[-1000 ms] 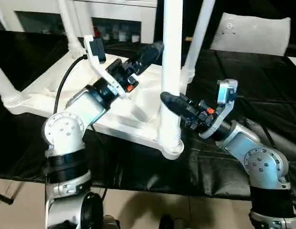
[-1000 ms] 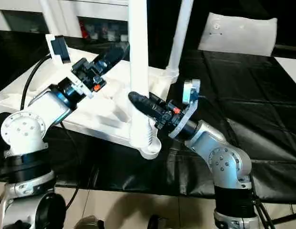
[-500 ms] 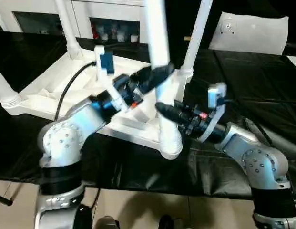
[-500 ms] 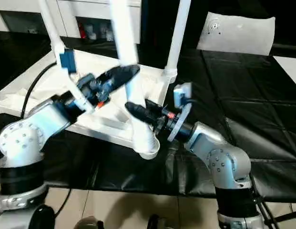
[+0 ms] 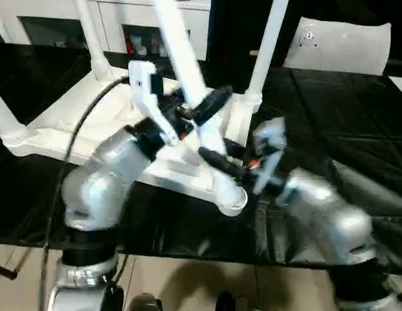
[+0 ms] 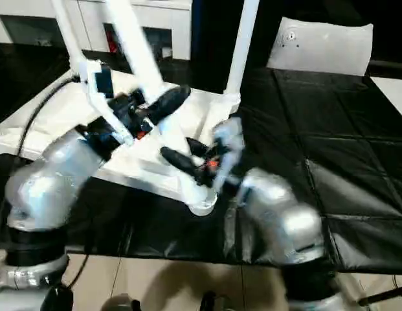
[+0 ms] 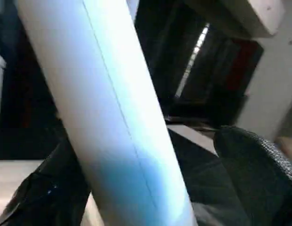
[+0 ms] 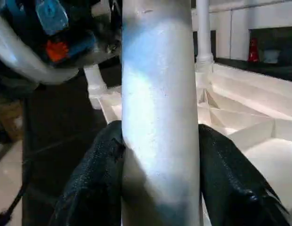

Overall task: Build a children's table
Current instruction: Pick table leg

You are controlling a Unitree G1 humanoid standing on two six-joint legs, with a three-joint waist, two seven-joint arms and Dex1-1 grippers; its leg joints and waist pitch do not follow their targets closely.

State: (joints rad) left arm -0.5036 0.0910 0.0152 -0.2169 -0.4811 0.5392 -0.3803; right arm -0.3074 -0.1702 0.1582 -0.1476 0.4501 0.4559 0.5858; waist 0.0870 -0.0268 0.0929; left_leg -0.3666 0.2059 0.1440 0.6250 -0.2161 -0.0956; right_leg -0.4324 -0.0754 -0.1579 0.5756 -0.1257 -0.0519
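We found the upturned table top (image 5: 65, 116) at left centre of the head views, on the black mat (image 5: 330, 103). The near-corner leg (image 5: 188, 71) leaned toward upper left, its foot at the corner socket (image 5: 232, 201). The right gripper (image 8: 160, 155) was clamped on the leg low down, closest to the socket. The left gripper (image 7: 150, 188) straddled it higher up, fingers apart, one touching. The leg was plain white, round and tapered.

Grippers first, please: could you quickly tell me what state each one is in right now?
Left gripper: open, its fingers straddling the tilted table leg.
Right gripper: shut on the table leg, lower down near the corner socket.
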